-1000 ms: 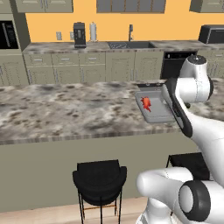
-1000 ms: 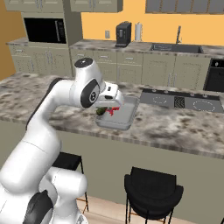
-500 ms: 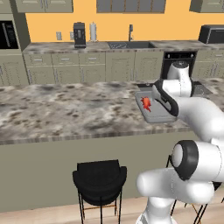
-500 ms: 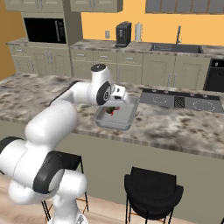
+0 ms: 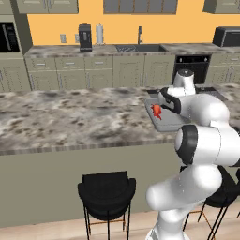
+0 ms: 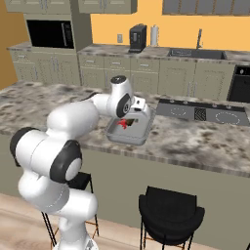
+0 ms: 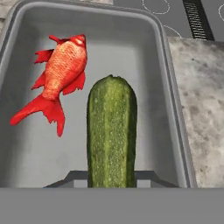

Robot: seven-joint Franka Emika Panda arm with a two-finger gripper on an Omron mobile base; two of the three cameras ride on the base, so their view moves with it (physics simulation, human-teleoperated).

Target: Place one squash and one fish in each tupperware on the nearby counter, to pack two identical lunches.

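Swung lower since before, the gripper [image 7: 111, 177] is clamped on the green squash [image 7: 112, 133] over the tupperware [image 7: 148, 57], beside the red fish [image 7: 59, 74], on the marble counter [image 5: 70, 117].

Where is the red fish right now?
The red fish lies inside the grey tupperware on the counter, just beside the green zucchini the gripper holds.

Even flat rendered light, soft shadows, sharp throughout
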